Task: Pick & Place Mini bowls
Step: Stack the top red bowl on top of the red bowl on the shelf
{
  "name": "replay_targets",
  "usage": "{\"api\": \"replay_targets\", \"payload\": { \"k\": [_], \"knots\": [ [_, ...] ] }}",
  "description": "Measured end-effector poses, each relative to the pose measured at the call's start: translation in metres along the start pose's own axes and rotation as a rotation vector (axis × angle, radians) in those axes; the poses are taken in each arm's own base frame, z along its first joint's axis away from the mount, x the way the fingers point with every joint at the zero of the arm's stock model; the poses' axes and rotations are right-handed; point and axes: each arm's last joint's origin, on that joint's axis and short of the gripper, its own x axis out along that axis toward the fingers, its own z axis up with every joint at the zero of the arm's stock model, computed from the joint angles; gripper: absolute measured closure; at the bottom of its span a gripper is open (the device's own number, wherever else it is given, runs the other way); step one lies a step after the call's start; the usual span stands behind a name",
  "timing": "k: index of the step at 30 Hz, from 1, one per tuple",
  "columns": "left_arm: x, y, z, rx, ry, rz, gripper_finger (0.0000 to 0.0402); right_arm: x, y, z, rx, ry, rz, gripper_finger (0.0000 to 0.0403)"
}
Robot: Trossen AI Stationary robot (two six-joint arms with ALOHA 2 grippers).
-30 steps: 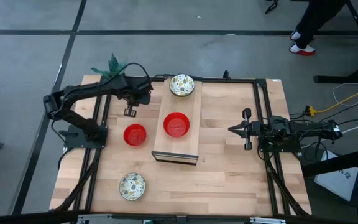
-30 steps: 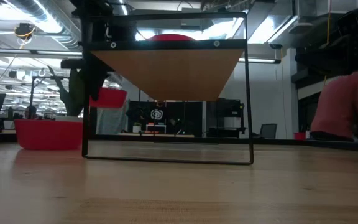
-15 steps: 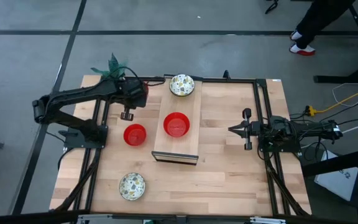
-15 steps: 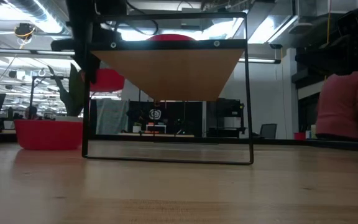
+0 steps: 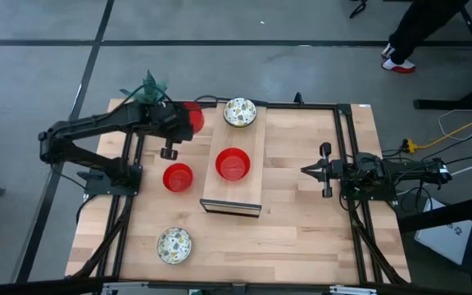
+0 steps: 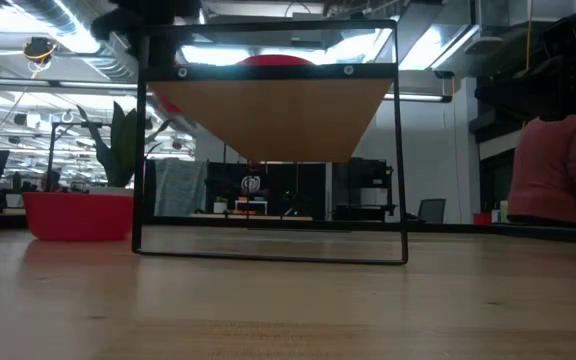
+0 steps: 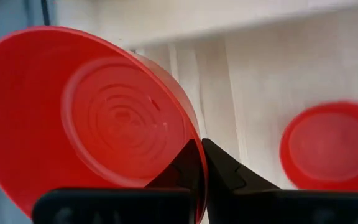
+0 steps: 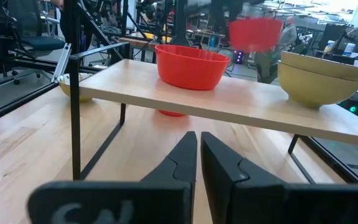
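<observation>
Six mini bowls show: one empty red bowl [image 5: 233, 164] and two nested speckled bowls [image 5: 239, 112] sit on the raised shelf [image 5: 248, 192]; another red one [image 5: 178, 177] and a speckled one [image 5: 174, 244] sit on the table [image 5: 301, 238]. The left gripper [image 7: 199, 163] pinches a held red bowl [image 7: 86, 118] aloft near the plant [image 5: 144, 88]. The right gripper [image 8: 199, 155], fingers nearly together and empty, faces the shelf.

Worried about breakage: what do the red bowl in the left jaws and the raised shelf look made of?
Red bowl: likely moulded plastic, glossy, with thin rim and concentric rings on its base. Shelf: pale wood-look board on thin black metal legs.
</observation>
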Motion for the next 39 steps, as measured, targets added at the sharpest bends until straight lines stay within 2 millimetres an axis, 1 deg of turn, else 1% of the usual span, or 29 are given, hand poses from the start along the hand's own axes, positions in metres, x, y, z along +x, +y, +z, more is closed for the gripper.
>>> {"api": "replay_targets", "payload": {
  "k": [9,16,21,29,33,39],
  "knots": [
    [-0.034,-0.001,0.019,0.052,-0.136,0.026,0.0399,0.000,0.000,0.000,0.000,0.000,0.000,0.0377],
    [-0.045,-0.004,0.033,0.120,-0.181,0.023,0.0399,0.000,0.000,0.000,0.000,0.000,0.000,0.0377],
    [-0.049,-0.005,0.044,0.206,-0.220,-0.012,0.0399,0.000,0.000,0.000,0.000,0.000,0.000,0.0377],
    [-0.050,-0.011,0.068,0.399,-0.311,-0.110,0.0399,0.000,0.000,0.000,0.000,0.000,0.000,0.0377],
    [-0.049,-0.014,0.079,0.486,-0.331,-0.122,0.0399,0.000,0.000,0.000,0.000,0.000,0.001,0.0377],
    [-0.045,-0.014,0.095,0.564,-0.346,-0.137,0.0399,0.000,0.000,0.000,0.000,0.000,0.000,0.0377]
  ]
}}
